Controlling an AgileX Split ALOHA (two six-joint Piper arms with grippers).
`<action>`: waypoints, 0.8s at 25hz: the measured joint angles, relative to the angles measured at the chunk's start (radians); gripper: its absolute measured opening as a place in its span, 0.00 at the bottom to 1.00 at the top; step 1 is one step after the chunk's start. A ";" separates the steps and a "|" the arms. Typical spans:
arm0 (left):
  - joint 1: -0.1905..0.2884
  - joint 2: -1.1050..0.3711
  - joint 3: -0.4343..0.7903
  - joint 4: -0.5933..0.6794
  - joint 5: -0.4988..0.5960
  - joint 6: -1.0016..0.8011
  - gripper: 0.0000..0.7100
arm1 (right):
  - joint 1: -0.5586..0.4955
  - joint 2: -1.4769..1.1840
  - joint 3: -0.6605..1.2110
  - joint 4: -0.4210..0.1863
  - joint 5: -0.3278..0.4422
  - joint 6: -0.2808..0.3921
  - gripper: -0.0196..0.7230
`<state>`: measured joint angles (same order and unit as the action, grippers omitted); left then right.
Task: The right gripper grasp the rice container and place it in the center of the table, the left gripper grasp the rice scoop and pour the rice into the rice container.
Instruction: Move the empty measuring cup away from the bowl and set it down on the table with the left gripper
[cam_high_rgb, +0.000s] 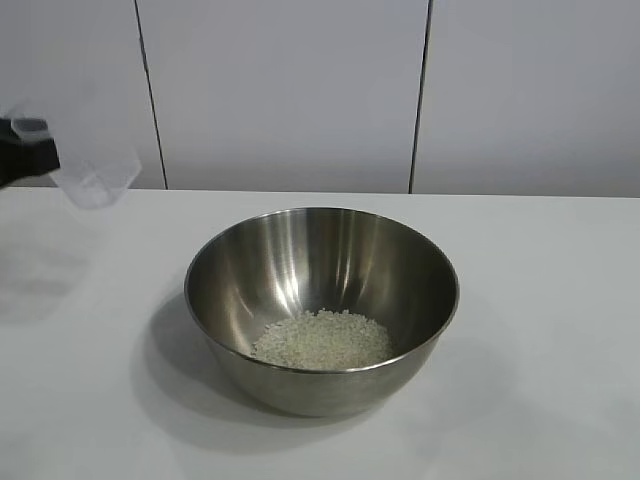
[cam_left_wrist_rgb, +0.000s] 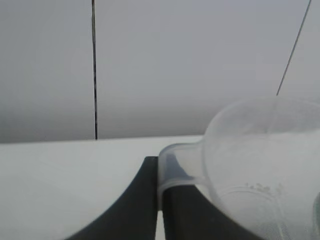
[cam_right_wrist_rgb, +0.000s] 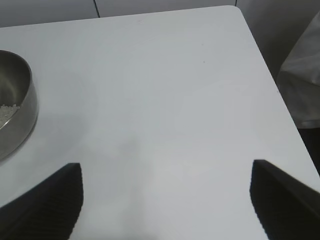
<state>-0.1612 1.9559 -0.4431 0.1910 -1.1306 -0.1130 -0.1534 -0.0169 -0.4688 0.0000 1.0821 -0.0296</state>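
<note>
At the far left, the left gripper (cam_high_rgb: 30, 150) is raised above the table (cam_high_rgb: 560, 300), its fingers (cam_left_wrist_rgb: 145, 200) pinching the handle of the rice scoop (cam_high_rgb: 95, 180), which looks nearly empty. Well to the right of those fingers, the rice container (cam_high_rgb: 320, 305) sits on the table with the rice (cam_high_rgb: 322, 340) heaped inside. Farther right, the right gripper (cam_right_wrist_rgb: 165, 200) hovers beside the container, fingers (cam_right_wrist_rgb: 50, 205) spread wide apart.

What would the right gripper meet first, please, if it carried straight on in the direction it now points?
Most likely just the bare table. The right gripper is open, angled down at the tabletop, with nothing between its fingers; the rice container sits off to one side, apparently outside that line.
</note>
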 joint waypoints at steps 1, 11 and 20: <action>0.000 0.018 -0.006 0.003 0.000 0.000 0.01 | 0.000 0.000 0.000 0.000 0.000 0.000 0.86; 0.000 0.130 -0.086 0.076 -0.003 0.005 0.01 | 0.000 0.000 0.000 0.000 0.000 0.000 0.86; 0.000 0.176 -0.090 0.076 -0.011 0.113 0.01 | 0.000 0.000 0.000 0.000 -0.001 0.000 0.86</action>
<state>-0.1612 2.1320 -0.5330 0.2668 -1.1419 0.0000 -0.1534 -0.0169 -0.4688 0.0000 1.0809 -0.0296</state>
